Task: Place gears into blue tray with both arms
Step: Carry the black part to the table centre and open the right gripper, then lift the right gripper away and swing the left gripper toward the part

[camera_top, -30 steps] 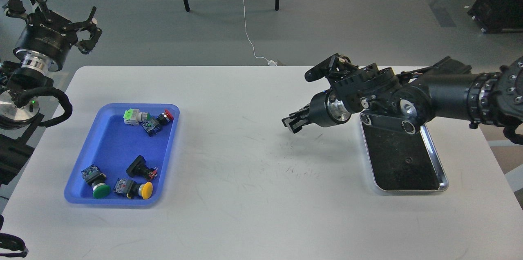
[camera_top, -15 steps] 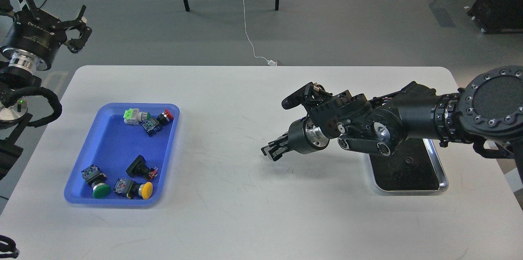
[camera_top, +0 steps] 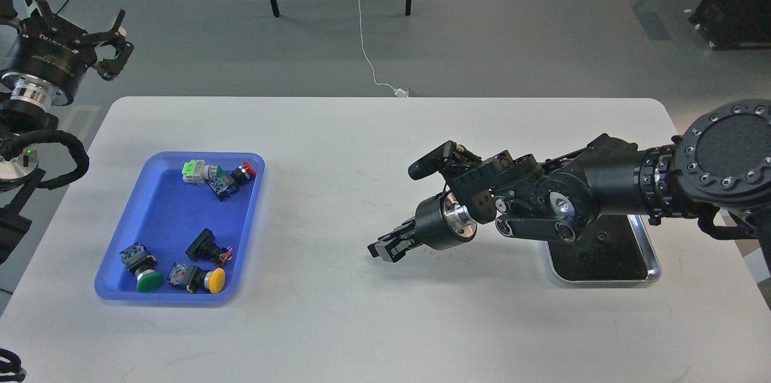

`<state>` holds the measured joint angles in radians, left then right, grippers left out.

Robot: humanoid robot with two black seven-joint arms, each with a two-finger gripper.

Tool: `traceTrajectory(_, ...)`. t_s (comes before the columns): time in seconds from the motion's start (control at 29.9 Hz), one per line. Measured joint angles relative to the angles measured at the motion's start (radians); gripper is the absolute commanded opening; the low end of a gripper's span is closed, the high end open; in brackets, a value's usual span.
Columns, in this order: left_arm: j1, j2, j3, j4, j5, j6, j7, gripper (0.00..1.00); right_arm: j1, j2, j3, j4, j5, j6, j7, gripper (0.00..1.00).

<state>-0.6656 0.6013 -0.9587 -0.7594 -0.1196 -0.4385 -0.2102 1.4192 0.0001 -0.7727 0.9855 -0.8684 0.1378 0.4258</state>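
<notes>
The blue tray lies on the left of the white table and holds several push-button switches. My right gripper hangs low over the middle of the table, pointing left toward that tray. Its fingers look pressed together, and anything between them is hidden. One tiny dark spot shows in the steel tray behind my right arm. My left gripper is raised off the table's far-left corner with its claws spread and nothing in them.
In the blue tray, green, yellow and red capped switches lie along the near and far ends. The steel tray sits at the right, partly under my right forearm. Chair legs and a white cable are on the floor beyond the table.
My right gripper has swept left and toward the front, from beside the steel tray to the table's middle. The left gripper drifted slightly left, then held still.
</notes>
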Motion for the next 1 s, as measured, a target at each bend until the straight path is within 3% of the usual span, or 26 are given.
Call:
traceTrajectory(0.27, 0.001, 0.0, 0.0, 0.0, 0.0, 0.001, -0.001, 0.98, -0.019, 0.0, -0.028, -0.004, 0.0, 0.0, 0.0, 0.27)
traceTrajectory(0.37, 0.001, 0.001, -0.001, 0.0, 0.0, 0.001, -0.001, 0.98, -0.025, 0.0, -0.028, -0.006, 0.002, 0.0, 0.0, 0.46)
traceTrajectory(0.7, 0.001, 0.008, -0.004, 0.0, -0.002, -0.001, -0.001, 0.98, -0.018, 0.0, -0.018, -0.009, 0.01, -0.022, 0.0, 0.62)
traceTrajectory(0.8, 0.001, 0.01, -0.002, 0.0, -0.001, 0.0, 0.001, 0.98, -0.014, 0.0, -0.004, -0.013, 0.012, -0.027, 0.0, 0.74)
traceTrajectory(0.94, 0.001, 0.027, 0.003, -0.004, 0.01, -0.001, 0.011, 0.98, -0.009, -0.001, 0.154, -0.048, 0.059, -0.054, -0.001, 0.93)
traceTrajectory(1.0, -0.007, 0.033, 0.01, -0.01, 0.019, -0.005, 0.015, 0.98, -0.025, -0.039, 0.291, -0.064, 0.106, -0.06, -0.002, 0.97)
